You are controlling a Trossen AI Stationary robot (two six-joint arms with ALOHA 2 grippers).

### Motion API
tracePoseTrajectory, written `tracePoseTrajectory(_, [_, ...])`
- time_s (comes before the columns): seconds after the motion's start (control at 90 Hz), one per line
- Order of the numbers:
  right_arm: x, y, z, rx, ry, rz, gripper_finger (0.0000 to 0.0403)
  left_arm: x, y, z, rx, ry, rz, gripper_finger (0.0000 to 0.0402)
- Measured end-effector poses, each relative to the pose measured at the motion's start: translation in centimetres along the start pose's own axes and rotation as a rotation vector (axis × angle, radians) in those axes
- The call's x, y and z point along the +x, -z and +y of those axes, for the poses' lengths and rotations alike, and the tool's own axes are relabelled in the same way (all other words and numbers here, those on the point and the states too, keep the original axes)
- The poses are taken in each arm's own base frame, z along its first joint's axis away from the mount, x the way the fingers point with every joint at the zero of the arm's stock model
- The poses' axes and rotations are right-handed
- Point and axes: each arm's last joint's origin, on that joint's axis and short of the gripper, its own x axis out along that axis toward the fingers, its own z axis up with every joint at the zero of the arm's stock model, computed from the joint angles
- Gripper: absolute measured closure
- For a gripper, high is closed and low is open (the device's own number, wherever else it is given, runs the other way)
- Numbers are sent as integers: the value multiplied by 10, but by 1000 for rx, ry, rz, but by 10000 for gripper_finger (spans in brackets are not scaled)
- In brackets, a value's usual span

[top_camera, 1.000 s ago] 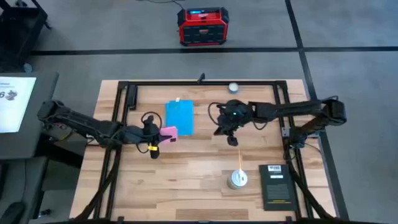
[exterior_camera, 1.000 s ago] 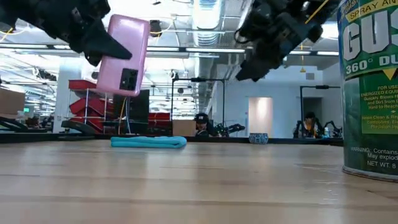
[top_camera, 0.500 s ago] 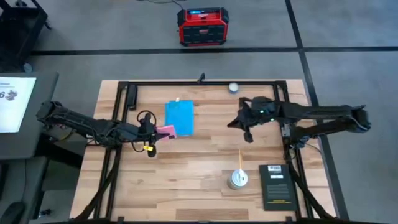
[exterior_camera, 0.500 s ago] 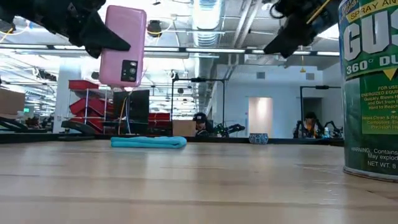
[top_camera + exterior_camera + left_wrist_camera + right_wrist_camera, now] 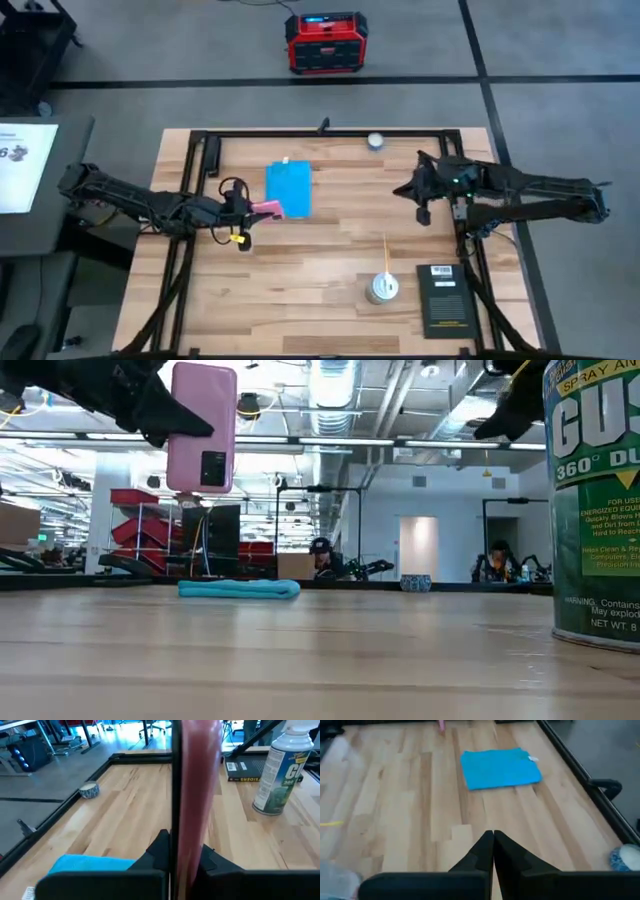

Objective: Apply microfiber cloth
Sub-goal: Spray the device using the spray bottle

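Our left gripper (image 5: 250, 209) clamps the phone (image 5: 202, 427) upright above the table (image 5: 320, 260); the cloth (image 5: 288, 189) lies flat just beside; our right gripper (image 5: 493, 851) hangs closed, empty.

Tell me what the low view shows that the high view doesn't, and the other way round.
Only the low view shows the phone's pink back with its camera, raised upright above the table, plus people in the room behind. Only the high view shows the black booklet and the red box on the floor. Both show the blue microfiber cloth lying flat and the spray can.
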Motion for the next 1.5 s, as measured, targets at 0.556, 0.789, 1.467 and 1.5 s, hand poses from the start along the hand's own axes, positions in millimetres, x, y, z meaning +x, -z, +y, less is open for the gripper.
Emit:
tracePoseTrajectory(0.556, [12, 82, 26, 182, -250, -340, 403, 21, -5, -1, 77, 50, -62, 400])
tracePoseTrajectory(0.789, [5, 78, 49, 147, -426, -287, 403, 31, 0, 2, 73, 41, -28, 400])
tracePoseTrajectory(1.467, [3, 120, 109, 351, -616, -120, 403, 31, -2, 2, 53, 48, -47, 400])
tracePoseTrajectory(1.5, [4, 121, 112, 358, -613, -119, 403, 31, -2, 2, 53, 48, -47, 400])
